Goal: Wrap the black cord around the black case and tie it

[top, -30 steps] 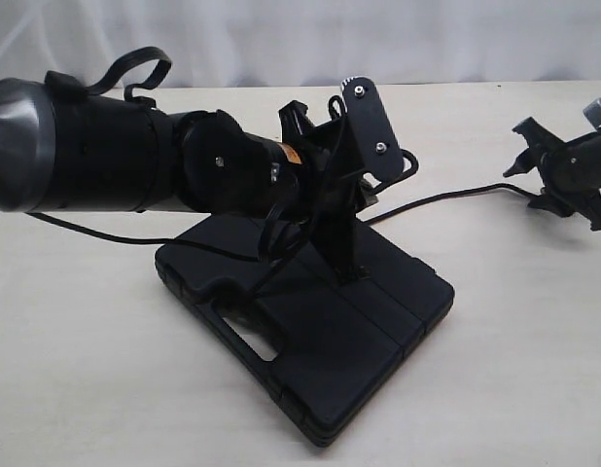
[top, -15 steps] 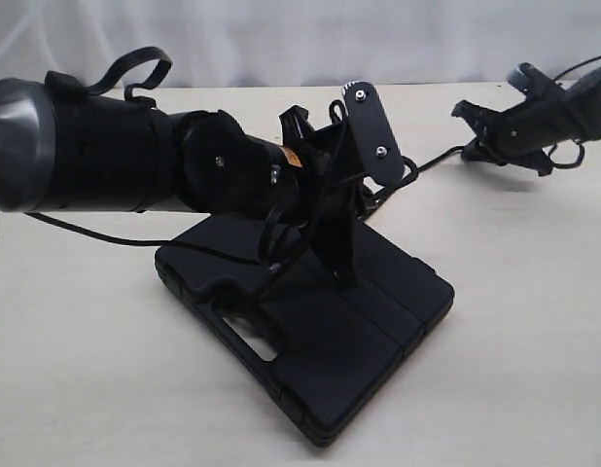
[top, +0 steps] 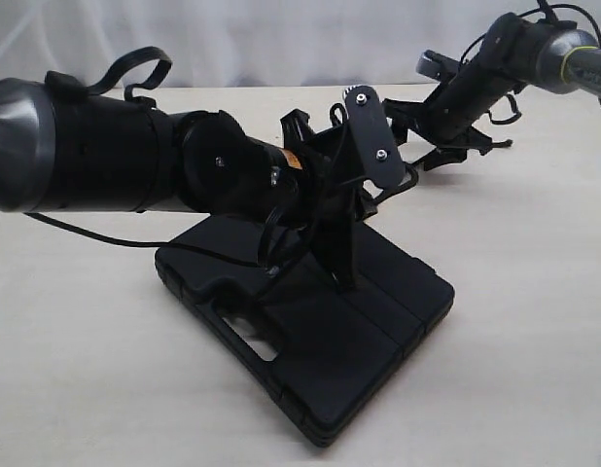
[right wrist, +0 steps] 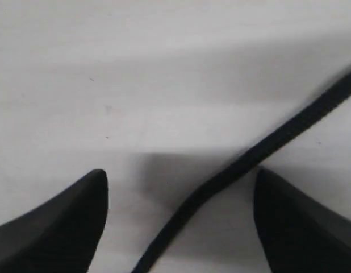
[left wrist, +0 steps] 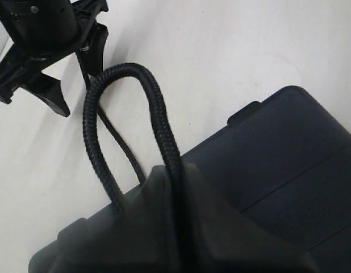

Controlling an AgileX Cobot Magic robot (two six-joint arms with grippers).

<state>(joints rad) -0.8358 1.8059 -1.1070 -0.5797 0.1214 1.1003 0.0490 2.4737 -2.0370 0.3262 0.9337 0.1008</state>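
Left wrist view: clamping the black cord [left wrist: 93,114] in the left claw [left wrist: 172,176], pressed together, directly over the black case [left wrist: 295,148]. Right wrist view: straddling the cord with the right claw [right wrist: 180,176], spread apart, over the table [right wrist: 164,57].

My left arm [top: 106,146] is covering the far edge of the case [top: 320,360] and being cut off at nine o'clock; my right wrist camera is blurring the cord [right wrist: 243,162].

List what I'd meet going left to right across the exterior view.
Left arm → handle end of the black case → left gripper, pointing down over the case → right gripper, farther back.
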